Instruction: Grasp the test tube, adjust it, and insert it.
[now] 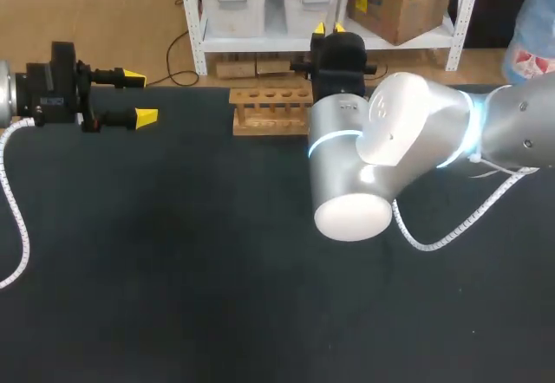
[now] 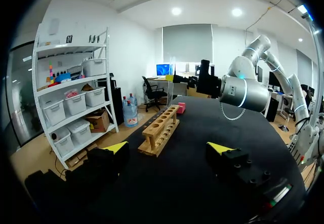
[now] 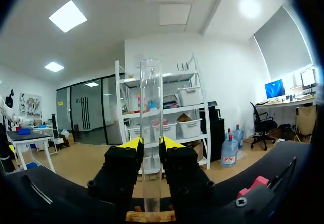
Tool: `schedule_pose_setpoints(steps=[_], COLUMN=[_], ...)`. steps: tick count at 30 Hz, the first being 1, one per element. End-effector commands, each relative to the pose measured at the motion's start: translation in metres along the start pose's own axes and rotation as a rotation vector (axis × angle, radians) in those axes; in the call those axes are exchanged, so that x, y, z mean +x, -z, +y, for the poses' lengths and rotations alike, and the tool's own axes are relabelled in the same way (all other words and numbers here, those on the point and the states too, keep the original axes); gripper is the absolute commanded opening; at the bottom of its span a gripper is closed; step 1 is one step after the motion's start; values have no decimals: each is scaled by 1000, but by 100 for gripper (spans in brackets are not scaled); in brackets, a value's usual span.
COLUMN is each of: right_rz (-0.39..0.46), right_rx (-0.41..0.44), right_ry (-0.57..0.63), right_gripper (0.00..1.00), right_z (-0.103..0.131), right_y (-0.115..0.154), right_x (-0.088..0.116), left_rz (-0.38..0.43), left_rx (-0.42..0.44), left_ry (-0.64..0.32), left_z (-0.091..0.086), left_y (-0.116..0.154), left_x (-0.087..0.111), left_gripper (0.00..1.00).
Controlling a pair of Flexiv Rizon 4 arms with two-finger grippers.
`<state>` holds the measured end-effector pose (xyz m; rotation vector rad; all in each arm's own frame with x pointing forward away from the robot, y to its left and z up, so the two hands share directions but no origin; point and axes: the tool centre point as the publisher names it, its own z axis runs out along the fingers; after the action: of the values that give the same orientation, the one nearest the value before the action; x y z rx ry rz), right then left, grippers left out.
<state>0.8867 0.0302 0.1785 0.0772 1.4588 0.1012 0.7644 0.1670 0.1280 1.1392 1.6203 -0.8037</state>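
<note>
The right gripper (image 3: 151,144) is clamped on the clear test tube (image 3: 151,97), its 2 yellow-tipped fingers pressing the glass from both sides. The tube stands upright across the fingers, open end up, with its lower end over the wooden rack (image 1: 270,110). The rack sits near the far edge of the dark table (image 1: 173,270). The left gripper (image 1: 139,97) hovers well apart from the rack, jaws wide apart and holding nothing. 1 small pink block (image 2: 180,107) lies beyond the rack.
</note>
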Motion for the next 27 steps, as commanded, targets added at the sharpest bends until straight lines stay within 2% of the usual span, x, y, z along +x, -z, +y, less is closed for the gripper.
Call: schedule_pose_setpoints(steps=[1,27], right_rz=[0,16], right_rx=[-405,-448], right_ry=[9,32], right_gripper=[0,0], right_z=[-4,2], right_y=[3,5], right_x=[-2,12], left_rz=[-3,-3], left_rx=[-4,-4], left_ry=[-2,-2], left_z=[-2,-2], left_y=[1,1], left_x=[1,1], left_gripper=[100,100])
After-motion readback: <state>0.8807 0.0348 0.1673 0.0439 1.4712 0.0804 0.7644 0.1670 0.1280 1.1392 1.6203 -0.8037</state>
